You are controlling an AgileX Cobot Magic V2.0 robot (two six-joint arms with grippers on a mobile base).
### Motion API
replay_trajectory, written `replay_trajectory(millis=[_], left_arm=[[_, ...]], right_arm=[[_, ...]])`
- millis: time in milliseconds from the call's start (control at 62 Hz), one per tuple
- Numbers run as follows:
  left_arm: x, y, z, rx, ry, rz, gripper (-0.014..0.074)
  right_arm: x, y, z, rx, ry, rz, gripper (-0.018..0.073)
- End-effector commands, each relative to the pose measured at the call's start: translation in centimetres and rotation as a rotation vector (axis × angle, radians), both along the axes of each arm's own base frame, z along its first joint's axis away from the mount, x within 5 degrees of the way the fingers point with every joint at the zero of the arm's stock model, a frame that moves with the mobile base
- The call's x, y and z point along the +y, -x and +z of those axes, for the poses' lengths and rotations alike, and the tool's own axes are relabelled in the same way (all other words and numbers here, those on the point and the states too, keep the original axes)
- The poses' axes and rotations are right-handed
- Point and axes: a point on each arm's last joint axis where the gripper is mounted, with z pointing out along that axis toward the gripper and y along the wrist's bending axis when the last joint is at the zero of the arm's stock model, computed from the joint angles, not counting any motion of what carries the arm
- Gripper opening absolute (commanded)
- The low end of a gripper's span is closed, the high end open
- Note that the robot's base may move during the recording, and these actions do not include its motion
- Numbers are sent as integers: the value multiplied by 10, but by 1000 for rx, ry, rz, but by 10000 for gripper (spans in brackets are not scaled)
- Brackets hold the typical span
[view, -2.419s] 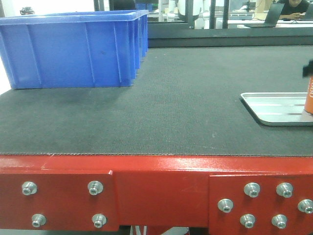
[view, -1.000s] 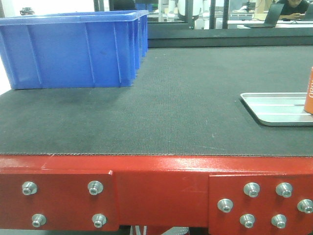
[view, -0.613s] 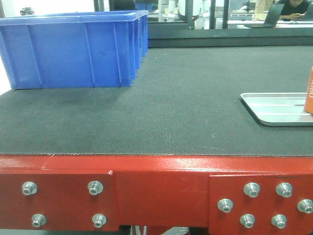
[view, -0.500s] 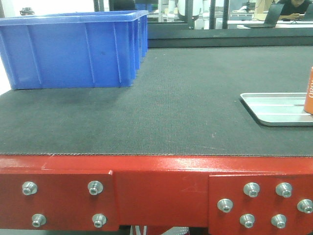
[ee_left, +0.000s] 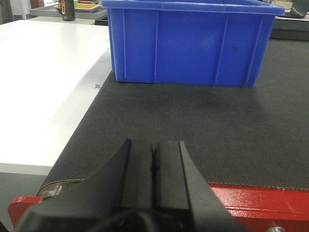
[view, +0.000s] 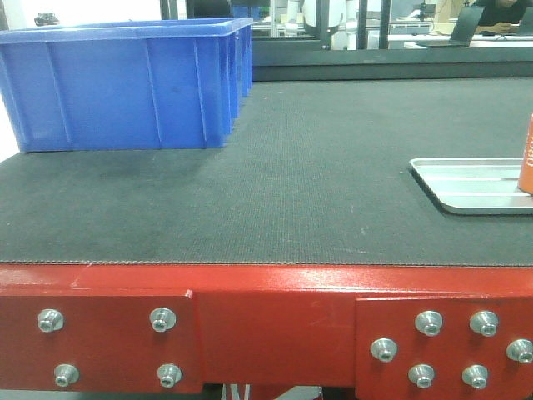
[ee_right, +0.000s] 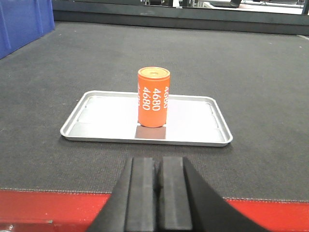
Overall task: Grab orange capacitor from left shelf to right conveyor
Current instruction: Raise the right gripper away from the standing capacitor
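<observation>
Small orange cylindrical capacitor [ee_right: 153, 97] printed "4680" stands upright on flat silver metal tray [ee_right: 101, 125], centre of right wrist frame; tray rests on wide dark grey textured belt [ee_right: 270, 82] with red metal frame [view: 275, 329]. Right black gripper [ee_right: 157, 193] at bottom centre, fingers pressed together, empty, well short of tray. Left black gripper [ee_left: 153, 181] likewise closed, empty. Blue plastic bin [ee_left: 188, 41] upper left on belt.

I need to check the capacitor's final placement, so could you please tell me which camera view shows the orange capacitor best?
The right wrist view: the orange capacitor stands upright and whole on the silver tray, its 4680 print readable. The front-facing view shows only a sliver cut off at the right edge. The left wrist view does not show it.
</observation>
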Motion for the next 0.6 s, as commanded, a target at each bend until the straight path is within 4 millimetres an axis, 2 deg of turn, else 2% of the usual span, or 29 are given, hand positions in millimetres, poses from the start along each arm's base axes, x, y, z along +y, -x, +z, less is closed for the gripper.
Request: replay_trajectory(millis=[0, 581], left_arm=[[1, 1, 10, -97, 12, 4, -127], [1, 1, 10, -97, 12, 4, -127]], right_arm=[[0, 1, 10, -104, 14, -2, 57], [0, 1, 10, -104, 14, -2, 57]])
